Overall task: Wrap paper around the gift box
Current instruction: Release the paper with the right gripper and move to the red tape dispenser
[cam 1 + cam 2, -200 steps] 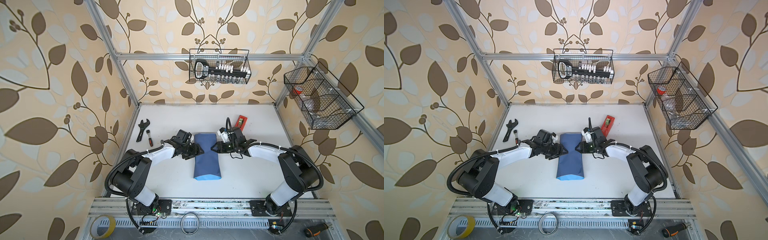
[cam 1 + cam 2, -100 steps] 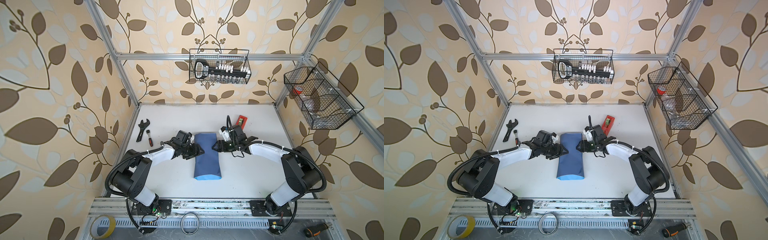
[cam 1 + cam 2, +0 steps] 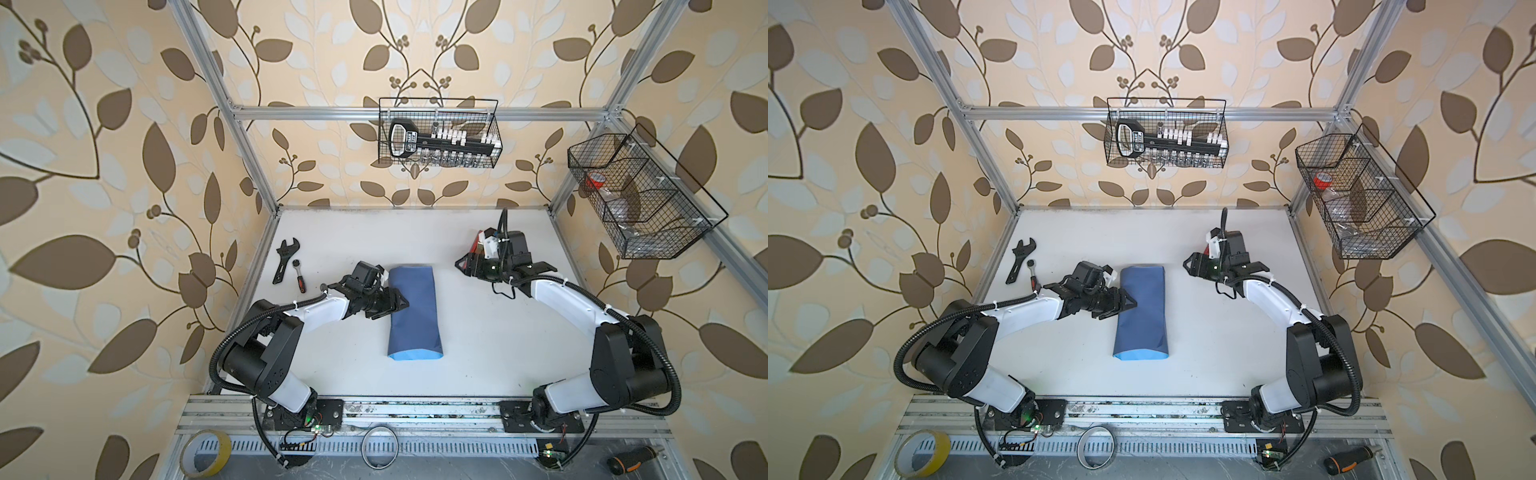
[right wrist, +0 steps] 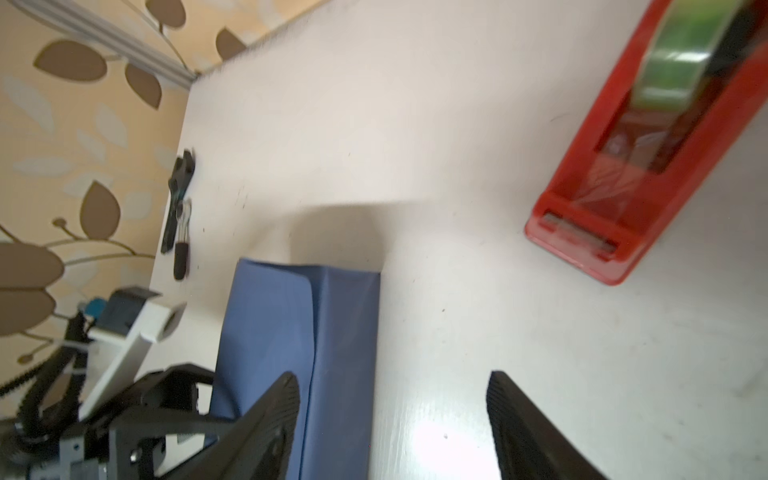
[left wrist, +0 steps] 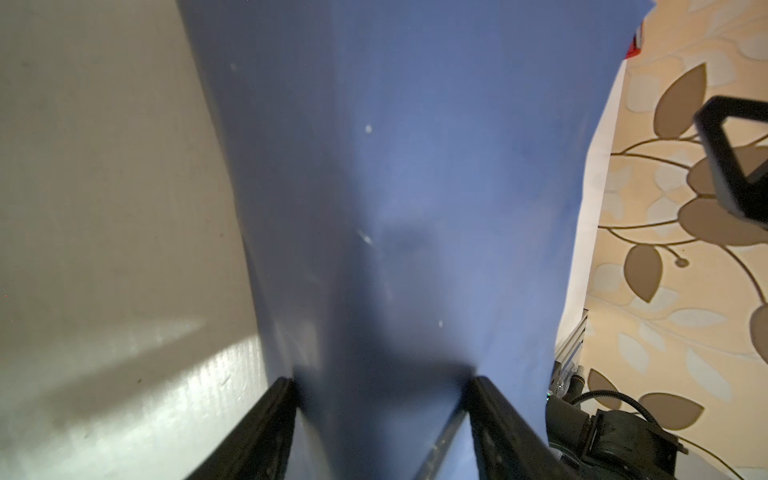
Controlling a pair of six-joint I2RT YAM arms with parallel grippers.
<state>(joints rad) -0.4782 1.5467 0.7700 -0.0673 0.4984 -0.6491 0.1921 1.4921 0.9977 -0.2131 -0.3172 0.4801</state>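
Pressing onto the left flank of the parcel, the left pincer (image 3: 400, 300) looks to have its jaws apart, both on top of the wrap, holding it down. The gift box is out of sight, presumably inside that blue wrap, which lies in the middle of the table (image 3: 478, 340).

The right pincer (image 4: 392, 384) hangs spread wide and empty, well apart from the parcel and near the red tape dispenser (image 4: 623, 178).

The danger, I'd say: no tape shows on the overlap, so if the left lets go, the flap could spring open. A clumsy reach could shove the dispenser instead of pulling tape. The near end of the wrap gapes unfolded, too.

Writing? There's a label on the black tool (image 3: 404, 139) in the back basket (image 3: 438, 99), too small to read. Nothing else.
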